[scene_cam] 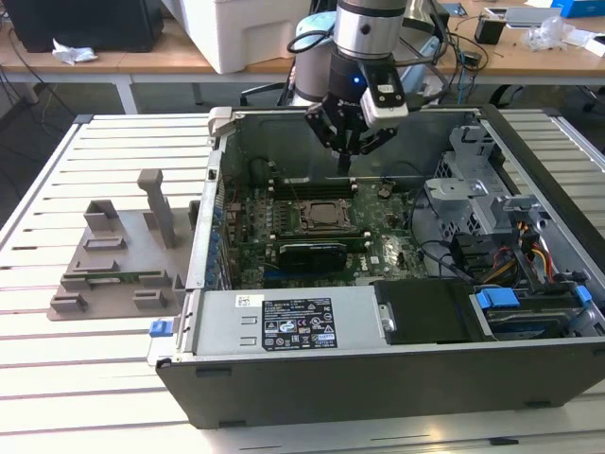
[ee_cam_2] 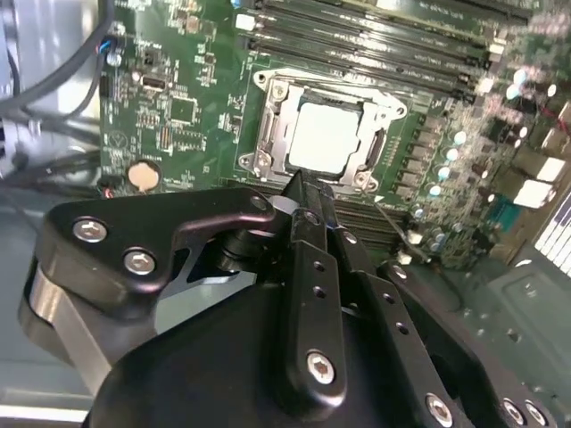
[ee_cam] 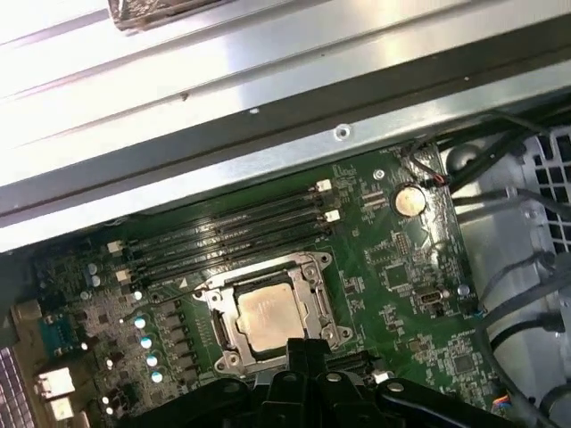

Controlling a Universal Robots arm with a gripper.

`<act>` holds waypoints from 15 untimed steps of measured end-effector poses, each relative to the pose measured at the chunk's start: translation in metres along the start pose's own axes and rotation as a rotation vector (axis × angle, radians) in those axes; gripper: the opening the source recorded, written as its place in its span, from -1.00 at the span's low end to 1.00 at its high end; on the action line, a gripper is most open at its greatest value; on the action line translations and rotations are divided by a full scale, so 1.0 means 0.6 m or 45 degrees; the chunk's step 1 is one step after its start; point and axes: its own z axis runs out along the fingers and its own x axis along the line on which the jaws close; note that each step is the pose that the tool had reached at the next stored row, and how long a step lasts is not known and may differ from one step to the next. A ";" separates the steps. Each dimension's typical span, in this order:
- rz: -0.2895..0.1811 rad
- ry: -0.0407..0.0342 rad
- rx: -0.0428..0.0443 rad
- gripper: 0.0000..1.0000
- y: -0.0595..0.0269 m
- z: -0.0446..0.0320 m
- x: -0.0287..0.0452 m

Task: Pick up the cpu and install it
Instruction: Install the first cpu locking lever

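The pincer (scene_cam: 346, 163) hung inside the open computer case (scene_cam: 378, 388). The case walls rose around it, with free room above the motherboard (ee_cam: 384, 267). In both wrist views its black body hid the board nearest it. Its fingers (ee_cam_2: 308, 232) were pressed together, holding nothing. The tips were well above the socket frame (ee_cam_2: 268, 134), touching nothing. The cpu (ee_cam_2: 326, 138) lay in that socket, below the tips.

A robotics lab or workshop: a robot arm (scene_cam: 364, 28) over an open desktop computer case (scene_cam: 378, 378) on a slatted metal table (scene_cam: 57, 378), a grey parts fixture (scene_cam: 104, 255) beside it, and cable-strewn wooden benches (scene_cam: 170, 59) along the far side.
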 end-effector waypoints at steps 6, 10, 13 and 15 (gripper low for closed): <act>-0.194 -0.0084 0.007 -0.79 0.000 0.000 0.000; -0.337 -0.0145 0.013 -0.79 0.000 0.000 0.000; -0.400 -0.0172 0.015 -0.79 0.000 0.000 0.000; -0.444 -0.0192 0.017 -0.79 0.000 0.000 0.000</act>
